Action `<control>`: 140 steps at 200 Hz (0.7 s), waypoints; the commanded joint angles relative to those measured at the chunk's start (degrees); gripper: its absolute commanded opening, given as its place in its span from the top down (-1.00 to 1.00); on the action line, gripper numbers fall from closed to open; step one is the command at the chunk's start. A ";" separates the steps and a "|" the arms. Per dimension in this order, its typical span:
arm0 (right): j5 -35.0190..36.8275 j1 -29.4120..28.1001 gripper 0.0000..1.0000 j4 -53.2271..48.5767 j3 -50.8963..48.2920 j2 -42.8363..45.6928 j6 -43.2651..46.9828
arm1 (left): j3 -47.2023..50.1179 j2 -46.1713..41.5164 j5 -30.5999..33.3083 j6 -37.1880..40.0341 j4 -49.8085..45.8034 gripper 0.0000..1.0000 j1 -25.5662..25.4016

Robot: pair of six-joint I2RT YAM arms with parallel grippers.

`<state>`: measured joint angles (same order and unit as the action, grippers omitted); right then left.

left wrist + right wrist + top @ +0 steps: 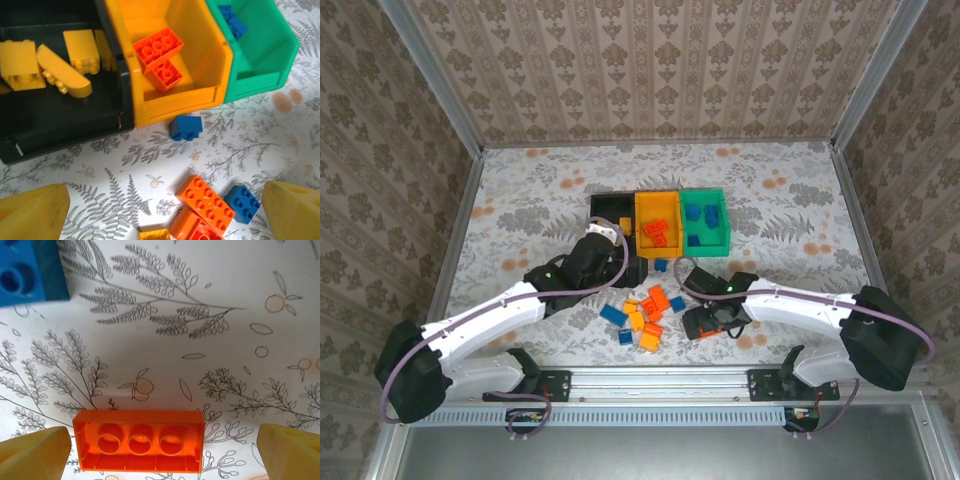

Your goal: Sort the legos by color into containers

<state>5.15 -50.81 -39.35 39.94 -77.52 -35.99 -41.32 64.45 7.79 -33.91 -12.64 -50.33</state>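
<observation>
Sorting in progress on the patterned tabletop (520, 200). Landmark is the orange-yellow bin (657, 208), mid-row. The black bin (605, 203) joins its left side and holds yellow bricks; the green bin (718, 245) joins its right side and holds blue.

Right claw (160, 452): low, well in front of the orange-yellow bin and rightward, fingers (30, 452) spread, empty. A red-orange brick (138, 440) lies studs-down between them, nearer the left finger.

Left claw (160, 215): spread and empty, just in front of that bin.

Advice: centre on the brick, drop lower, then pinch its short ends. Lift clear of the bin's front wall and of the blue brick (185, 127) just before it.
</observation>
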 commanded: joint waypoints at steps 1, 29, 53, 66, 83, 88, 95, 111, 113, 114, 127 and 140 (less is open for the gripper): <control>2.26 -1.61 -0.94 -3.80 2.11 -1.60 -1.10 | 1.64 -1.98 2.21 -1.89 -1.15 -1.00 0.71; 2.25 -2.61 -0.91 -3.16 2.92 -5.21 -0.93 | 2.72 -2.83 2.06 -2.27 -0.98 -1.00 1.45; 1.12 -2.70 -0.83 -1.43 3.21 -7.77 -0.75 | 3.09 -3.07 2.10 -2.21 -1.02 -1.00 1.87; 0.66 -2.85 -0.78 -0.66 3.30 -8.63 -0.86 | 3.33 -3.26 2.13 -2.29 -1.49 -1.00 2.09; 0.59 -2.87 -0.69 -0.27 3.25 -9.33 -0.86 | 3.76 -3.62 2.17 -2.38 -1.75 -1.00 2.32; 0.52 -2.87 -0.66 -0.12 3.15 -9.41 -0.73 | 3.80 -3.75 2.18 -2.44 -1.85 -1.00 2.47; 0.12 -2.83 -0.61 0.26 2.99 -9.41 -0.71 | 4.01 -3.84 2.12 -2.56 -1.94 -0.99 2.58; -0.71 -2.81 -0.48 0.96 2.59 -9.13 -0.70 | 4.11 -3.80 1.92 -2.60 -2.10 -0.99 2.85; -0.68 -2.81 -0.46 1.06 2.59 -9.03 -0.69 | 4.07 -3.80 1.89 -2.64 -2.12 -0.99 2.82; -0.67 -2.81 -0.45 1.09 2.55 -9.00 -0.68 | 4.06 -3.80 1.84 -2.60 -2.12 -0.99 2.84; -0.75 -2.87 -0.35 1.42 2.20 -7.99 -0.86 | 4.01 -3.77 1.68 -2.65 -2.20 -1.00 2.86; -0.25 -2.82 -0.29 1.43 2.05 -6.21 -0.86 | 3.79 -3.95 1.83 -2.63 -2.59 -1.00 2.87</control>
<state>3.86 -53.54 -39.38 43.03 -85.08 -36.25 -37.89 61.76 9.04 -35.33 -13.93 -47.83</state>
